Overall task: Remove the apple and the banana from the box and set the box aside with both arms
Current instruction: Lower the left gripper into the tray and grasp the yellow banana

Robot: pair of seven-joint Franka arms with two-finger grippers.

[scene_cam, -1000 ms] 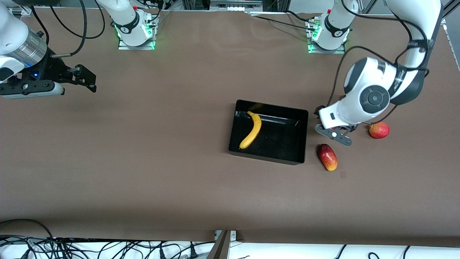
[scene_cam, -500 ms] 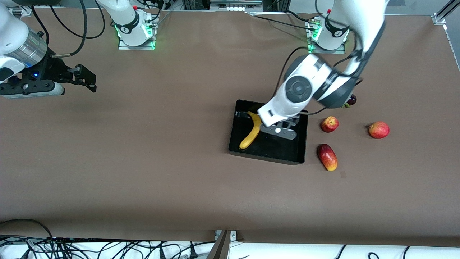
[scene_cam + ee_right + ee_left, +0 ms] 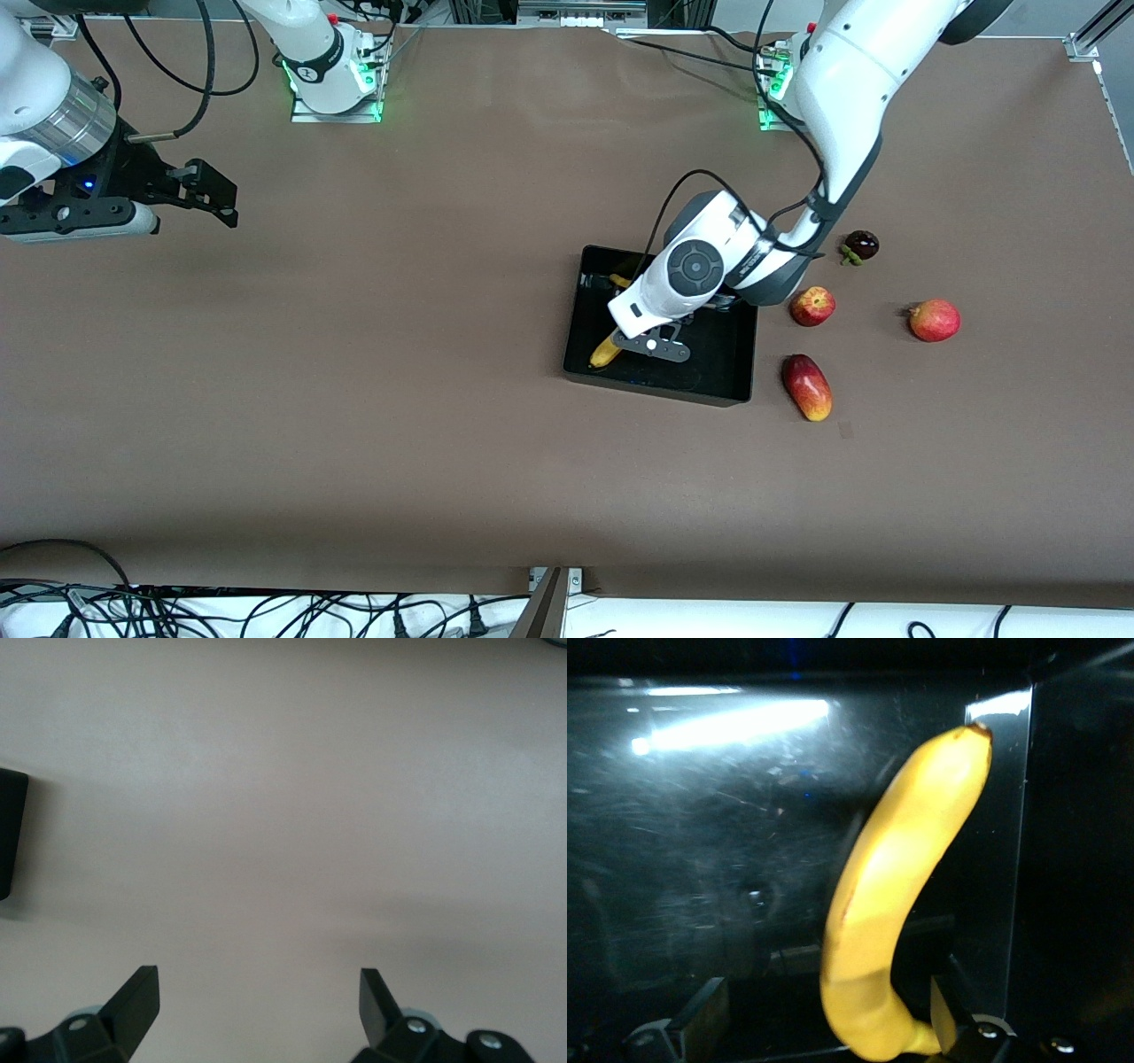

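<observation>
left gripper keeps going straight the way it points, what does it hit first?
Most likely the banana: the left gripper points down into the box, fingers open, with the banana between them. How far above it, I can't tell.

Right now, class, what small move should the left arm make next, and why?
Probably lower the left end effector a little and close it on the banana. It hangs open inside the box with the banana between its fingers, ungripped. The apple lies outside already; the right end effector waits, open.
</observation>
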